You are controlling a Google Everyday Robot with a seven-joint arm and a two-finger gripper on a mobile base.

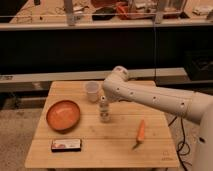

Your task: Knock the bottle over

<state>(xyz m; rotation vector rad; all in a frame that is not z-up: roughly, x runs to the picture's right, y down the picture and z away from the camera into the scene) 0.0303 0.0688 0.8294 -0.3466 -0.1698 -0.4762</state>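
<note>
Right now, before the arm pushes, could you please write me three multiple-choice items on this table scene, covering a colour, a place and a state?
1. What colour is the bowl?
A. blue
B. white
C. orange-red

2. Where is the claw?
A. over the bowl
B. at the top of the bottle
C. out of view

3. How does the bottle stand?
A. upright on the table
B. lying on its side
C. inside the bowl

Answers:
1. C, since the bowl's inside shows orange-red against the pale wood.
2. B, since the arm's tip ends right above the bottle's cap.
3. A, since the bottle's cap points straight up and its base is on the wood.
</note>
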